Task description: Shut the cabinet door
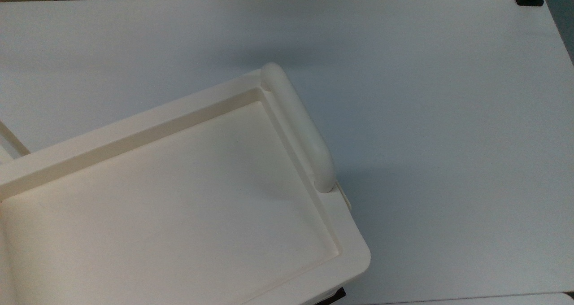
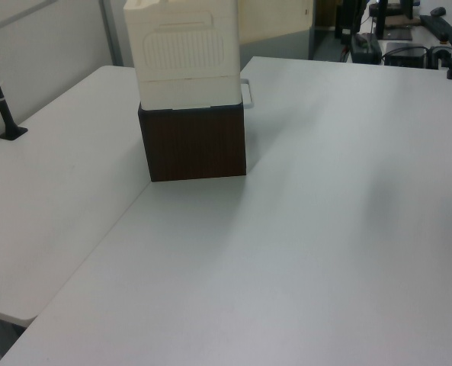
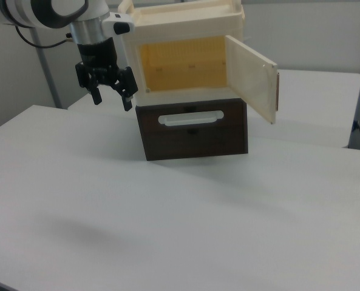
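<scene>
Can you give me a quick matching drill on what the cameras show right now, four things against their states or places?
Things:
1. cabinet door
2. gripper
3. dark brown base block
4. thick bar handle

States or places:
A. under the cream cabinet, resting on the table
B. swung open toward the right view's right
C. along the tray top's edge in the top view
D. open, empty, hanging at the cabinet's side on the right view's left

Pairs: 1-B, 2-D, 3-A, 4-C
</scene>
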Controlling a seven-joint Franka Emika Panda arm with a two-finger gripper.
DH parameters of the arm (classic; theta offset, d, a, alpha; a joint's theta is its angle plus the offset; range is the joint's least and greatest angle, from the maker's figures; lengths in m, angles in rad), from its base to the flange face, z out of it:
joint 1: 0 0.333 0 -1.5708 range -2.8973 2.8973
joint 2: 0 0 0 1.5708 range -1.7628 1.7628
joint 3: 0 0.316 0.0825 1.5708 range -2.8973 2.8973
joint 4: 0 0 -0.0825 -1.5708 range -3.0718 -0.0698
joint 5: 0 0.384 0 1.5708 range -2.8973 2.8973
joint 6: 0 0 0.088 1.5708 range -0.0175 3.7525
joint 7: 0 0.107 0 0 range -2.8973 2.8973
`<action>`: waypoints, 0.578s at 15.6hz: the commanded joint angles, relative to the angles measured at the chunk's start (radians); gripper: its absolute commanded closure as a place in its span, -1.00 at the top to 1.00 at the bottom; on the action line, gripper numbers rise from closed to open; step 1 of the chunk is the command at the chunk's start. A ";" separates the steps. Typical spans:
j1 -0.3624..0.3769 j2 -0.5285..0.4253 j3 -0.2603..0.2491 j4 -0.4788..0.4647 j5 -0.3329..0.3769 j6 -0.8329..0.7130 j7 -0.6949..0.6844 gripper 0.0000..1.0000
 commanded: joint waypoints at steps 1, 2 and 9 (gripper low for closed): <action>0.007 -0.002 0.003 -0.010 -0.022 0.007 0.004 1.00; 0.007 -0.002 0.003 -0.010 -0.022 0.007 0.001 1.00; 0.001 -0.003 0.003 -0.008 -0.017 0.006 0.002 1.00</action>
